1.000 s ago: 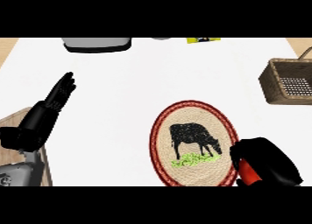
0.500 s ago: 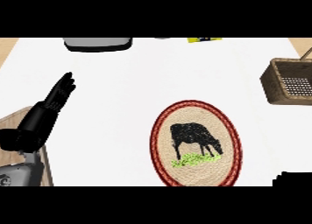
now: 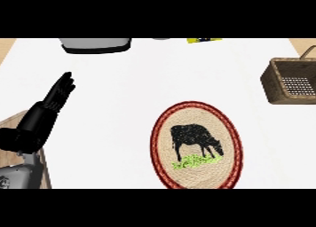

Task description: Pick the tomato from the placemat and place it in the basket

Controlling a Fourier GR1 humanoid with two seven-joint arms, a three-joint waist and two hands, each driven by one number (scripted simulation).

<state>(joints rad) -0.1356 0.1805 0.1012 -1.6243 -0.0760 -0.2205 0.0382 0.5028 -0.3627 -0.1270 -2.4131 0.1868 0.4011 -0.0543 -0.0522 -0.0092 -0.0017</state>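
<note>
Locating the tomato: it showed nowhere in the head view, so where it was could not be told.
Placemat point(image 3: 187, 116): an oval woven mat with a red rim and a black cow over a patch of green, it lay flat on the white counter point(image 3: 154, 75) toward the near edge, nothing on it.
Basket point(image 3: 273, 88): brown wicker, it stood upright at the right edge, well apart from the mat.
Left hand point(image 3: 53, 104): at the left side, it rested with fingers straight and together, holding nothing.
Right hand: out of view.
Far edge: a grey tray point(image 3: 95, 44) and a yellow packet point(image 3: 204, 40), both partly cut off.
</note>
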